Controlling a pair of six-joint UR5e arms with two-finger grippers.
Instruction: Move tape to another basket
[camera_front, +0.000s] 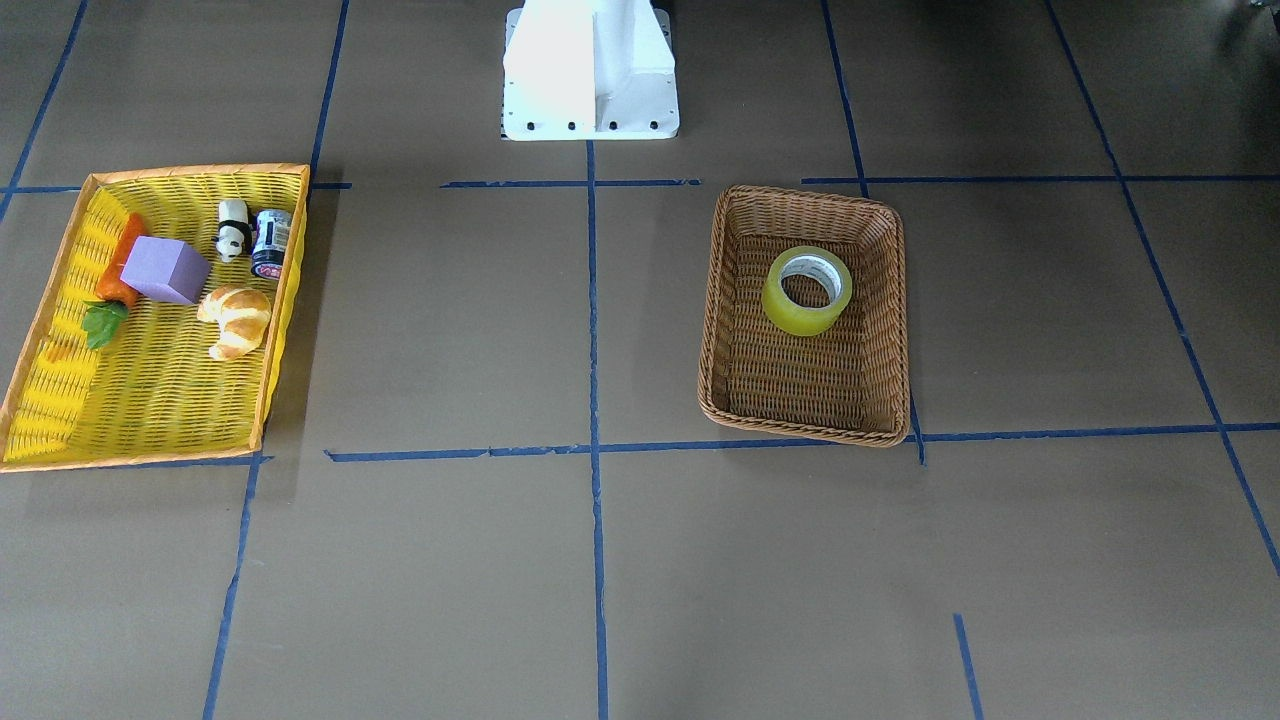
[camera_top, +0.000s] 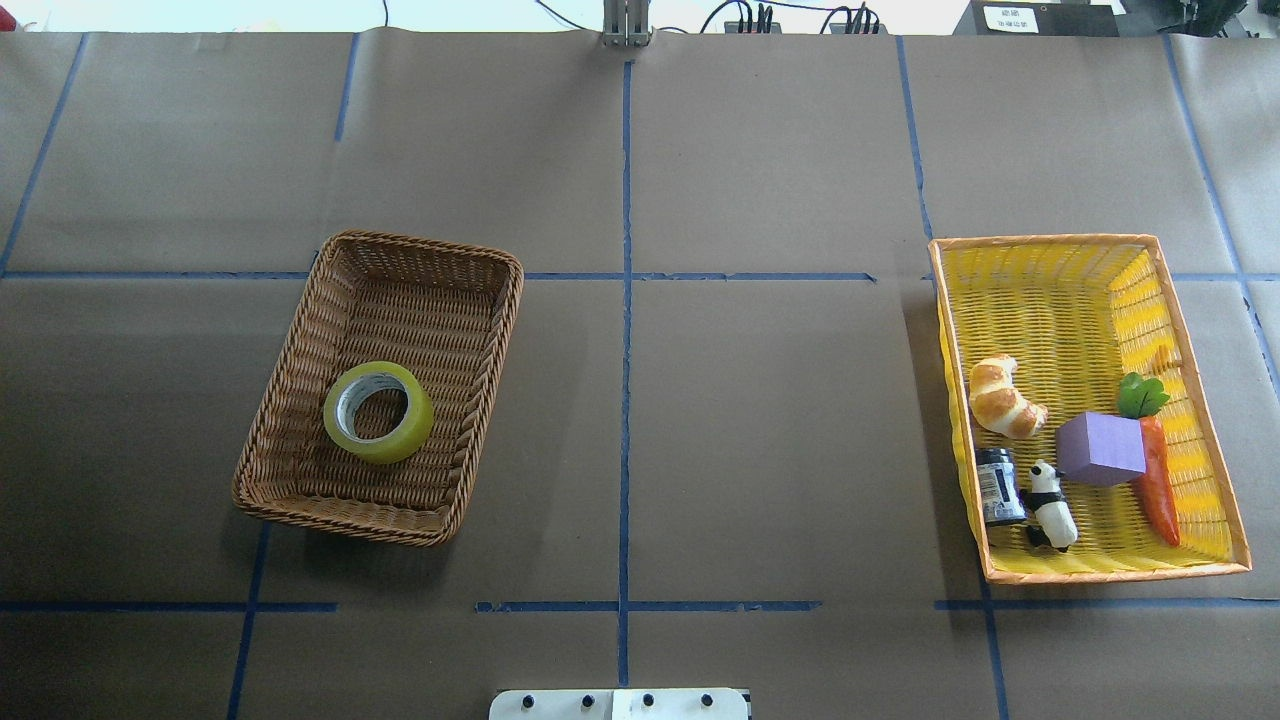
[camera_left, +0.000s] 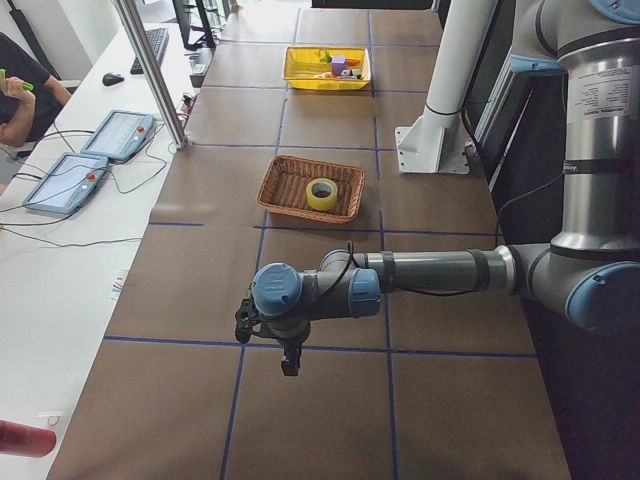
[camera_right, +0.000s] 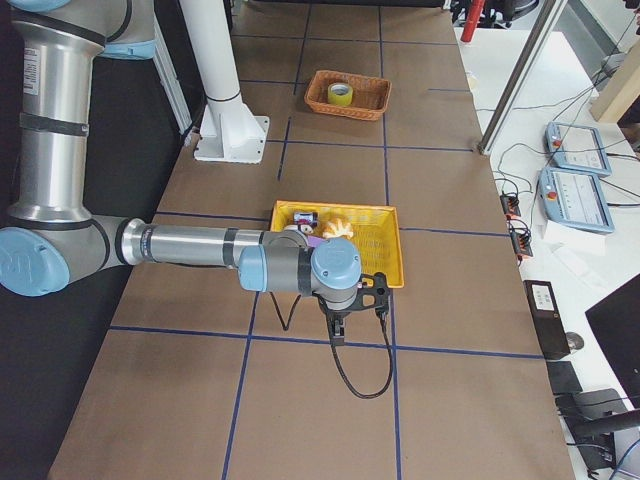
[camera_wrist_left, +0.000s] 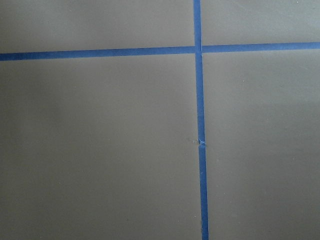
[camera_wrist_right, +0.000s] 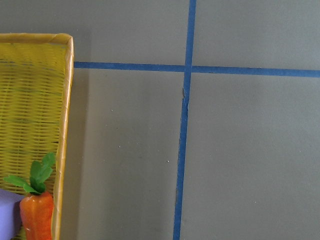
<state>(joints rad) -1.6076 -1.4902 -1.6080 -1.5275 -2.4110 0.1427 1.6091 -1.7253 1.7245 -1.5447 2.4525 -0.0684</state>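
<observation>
The left gripper (camera_left: 289, 365) hangs pointing down over bare brown desk (camera_left: 330, 420); only a side view shows it, so whether its fingers are apart or together cannot be told. Its wrist camera sees nothing but paper and blue grid lines. Well beyond it along the desk sits the brown wicker basket (camera_top: 298, 350), with the tape (camera_top: 420, 420) lying flat inside, near the basket's middle.

The right gripper (camera_right: 335, 337) also hangs over the desk, its state equally unclear. Just beside it is the yellow tray (camera_top: 1050, 265), holding a croissant (camera_top: 1003, 397), purple block (camera_top: 1098, 449), carrot (camera_top: 1158, 485), panda figure (camera_top: 1050, 505) and small can (camera_top: 998, 485).

Neither gripper holds anything. With the tape resting in the wicker basket and both arms well clear of it, the move looks complete, with nothing evidently left.
</observation>
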